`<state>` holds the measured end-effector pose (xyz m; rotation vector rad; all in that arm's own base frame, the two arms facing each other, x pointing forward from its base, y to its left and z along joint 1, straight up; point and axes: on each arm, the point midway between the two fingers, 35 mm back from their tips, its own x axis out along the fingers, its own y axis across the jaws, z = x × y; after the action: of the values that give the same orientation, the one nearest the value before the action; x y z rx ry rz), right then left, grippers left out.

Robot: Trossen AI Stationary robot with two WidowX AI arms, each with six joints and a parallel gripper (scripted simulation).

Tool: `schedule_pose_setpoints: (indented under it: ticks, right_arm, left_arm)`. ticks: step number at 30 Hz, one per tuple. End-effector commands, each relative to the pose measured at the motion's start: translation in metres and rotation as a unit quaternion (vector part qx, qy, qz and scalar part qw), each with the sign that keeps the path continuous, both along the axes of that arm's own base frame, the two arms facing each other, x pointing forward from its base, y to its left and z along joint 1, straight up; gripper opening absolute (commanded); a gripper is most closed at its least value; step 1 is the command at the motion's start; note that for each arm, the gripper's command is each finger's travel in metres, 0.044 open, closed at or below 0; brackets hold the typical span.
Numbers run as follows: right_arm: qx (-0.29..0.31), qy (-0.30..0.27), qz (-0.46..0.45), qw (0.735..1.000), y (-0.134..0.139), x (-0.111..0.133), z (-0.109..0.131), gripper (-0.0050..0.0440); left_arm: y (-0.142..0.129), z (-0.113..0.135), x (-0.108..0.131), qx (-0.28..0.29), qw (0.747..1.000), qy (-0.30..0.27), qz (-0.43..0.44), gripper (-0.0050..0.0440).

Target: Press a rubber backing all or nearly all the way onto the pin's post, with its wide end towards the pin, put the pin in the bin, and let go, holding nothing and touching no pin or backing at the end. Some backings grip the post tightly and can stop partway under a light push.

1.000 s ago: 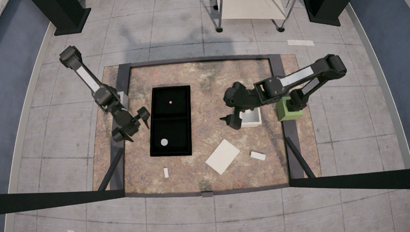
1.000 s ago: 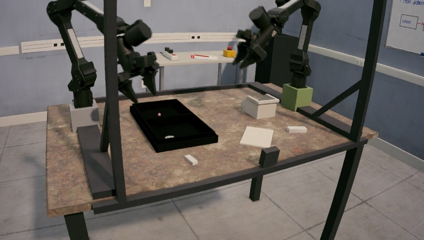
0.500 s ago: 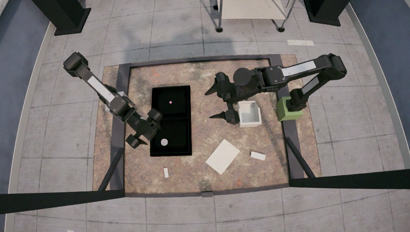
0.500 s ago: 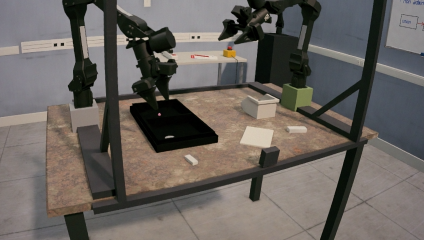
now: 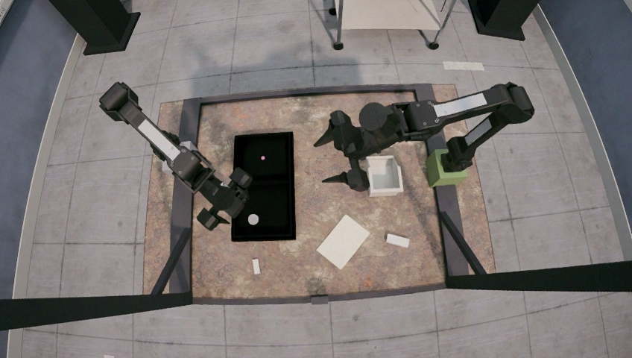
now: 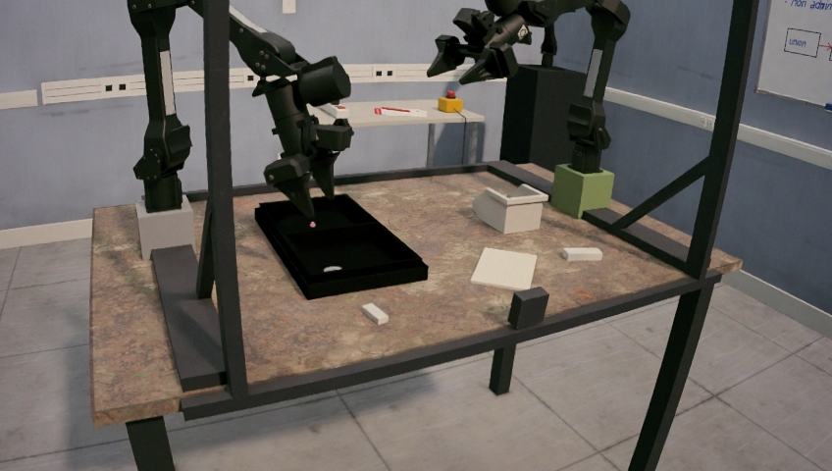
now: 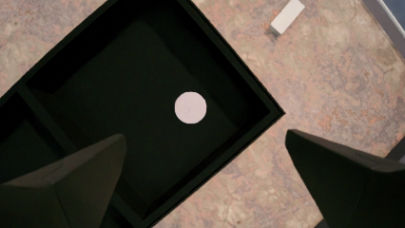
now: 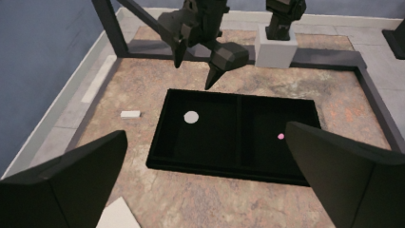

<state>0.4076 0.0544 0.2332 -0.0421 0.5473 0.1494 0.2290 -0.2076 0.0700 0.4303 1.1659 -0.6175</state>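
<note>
With both black claws spread wide and holding nothing, the left claw [image 5: 225, 221] [image 6: 323, 207] [image 7: 207, 139] should centre over the round white pin [image 5: 253, 218] [image 6: 332, 269] [image 7: 190, 107] [image 8: 191, 117] before closing.

This looks like a robotics lab. Two black jointed arms stand on blocks, one grey [image 6: 168, 227] and one green [image 6: 597, 191], at a counter [image 6: 432, 315] framed by dark metal beams. A whiteboard [image 6: 797, 64] with written words and a boxed diagram hangs on the blue wall. Behind, a side table [image 6: 373, 121] carries a yellow box with a red button [image 6: 449, 103], and sockets line the wall trunking [image 6: 192, 82].
</note>
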Motion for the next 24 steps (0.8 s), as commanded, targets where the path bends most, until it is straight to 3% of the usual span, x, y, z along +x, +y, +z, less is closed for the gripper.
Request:
schedule_pose_setpoints:
  ticks: [1,7,17,22,24]
  right_arm:
    - [0.002,-0.010,-0.005,1.000,-0.001,0.005,0.009,0.0440]
    - [0.007,0.004,-0.049,0.999,-0.001,0.006,0.006,0.0440]
    - [0.013,0.009,-0.264,0.964,-0.011,0.000,0.004,0.0440]
    - [0.011,-0.005,-0.313,0.950,-0.013,-0.003,0.008,0.0440]
    - [0.011,-0.005,-0.313,0.950,-0.013,-0.003,0.008,0.0440]
  left_arm:
    - [0.005,0.005,0.002,-0.005,1.000,-0.007,0.011,0.0440]
    - [0.027,0.005,0.006,-0.004,0.999,-0.007,0.050,0.0440]
    - [0.133,0.004,0.025,-0.004,0.973,-0.005,0.233,0.0440]
    - [0.169,0.008,0.035,-0.006,0.955,-0.011,0.296,0.0440]
    - [0.169,0.008,0.035,-0.006,0.955,-0.011,0.296,0.0440]
